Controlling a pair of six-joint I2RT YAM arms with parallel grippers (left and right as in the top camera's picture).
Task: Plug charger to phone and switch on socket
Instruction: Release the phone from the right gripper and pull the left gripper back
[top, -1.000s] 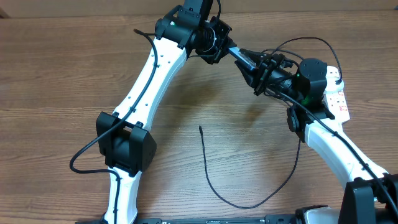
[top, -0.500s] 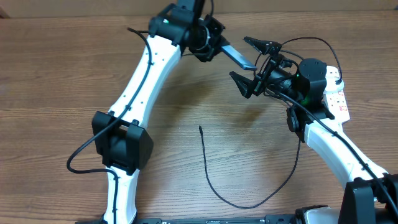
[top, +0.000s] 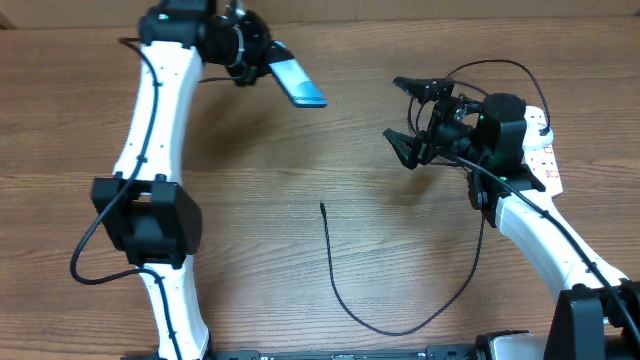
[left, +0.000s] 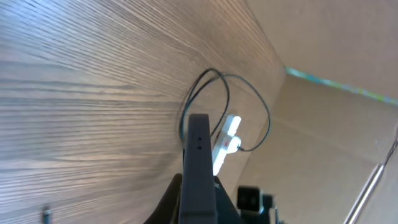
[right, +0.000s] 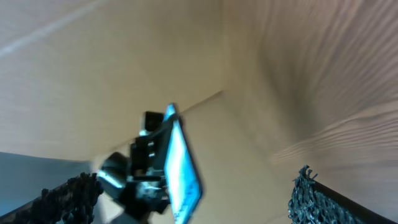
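The left gripper (top: 268, 58) is holding the phone (top: 298, 82) in the air near the far edge of the table (top: 80, 230). Its fingers are closed on one short end, and the blue screen is facing upward, tilted. The right gripper (top: 408, 118) is hanging wide open and empty toward the far right corner, well apart from the phone. The cable (top: 326, 240) is lying loose on the table. Its small tip (top: 322, 206) is pointing to the middle, touching nothing, and the rest is curving along the near edge and going under the right arm. The power strip (top: 543, 150) is lying at the right edge, partly hidden. I cannot tell if the plug is sitting in it. So I am judging that the task is only beginning: connecting the tip and switching on are both left.
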